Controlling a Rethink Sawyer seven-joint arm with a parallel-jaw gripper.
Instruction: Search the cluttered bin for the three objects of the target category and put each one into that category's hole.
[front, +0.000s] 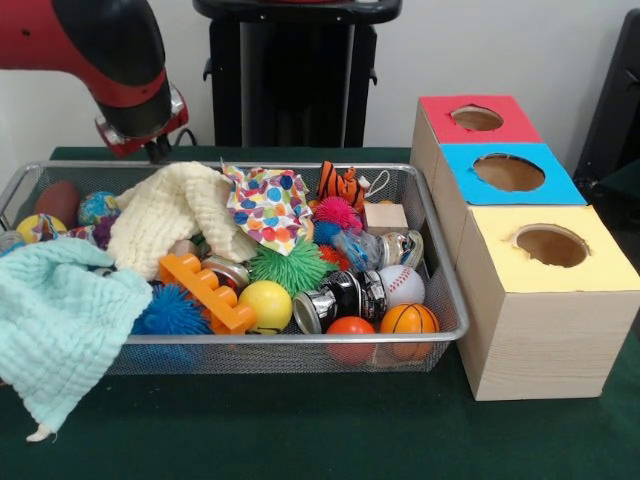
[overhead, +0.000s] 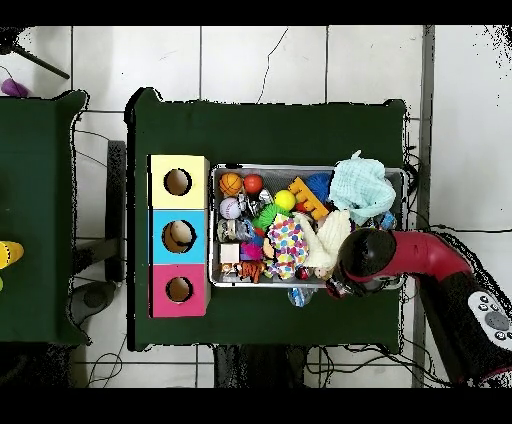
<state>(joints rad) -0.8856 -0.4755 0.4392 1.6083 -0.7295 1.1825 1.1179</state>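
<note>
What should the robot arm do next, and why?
Probably lower the gripper toward the cream cloth and lift it aside. The arm hangs over the mesh bin's far corner, and that cloth and the mint cloth cover many toys, so some may be hidden.

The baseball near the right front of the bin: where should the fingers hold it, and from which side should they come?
Probably from straight above, closing across the upper half of the baseball. It sits on top of the pile with its crown exposed, but its sides are crowded: the shiny can lies on its left, the small basketball is in front, and the bin's mesh wall is close on its right.
</note>
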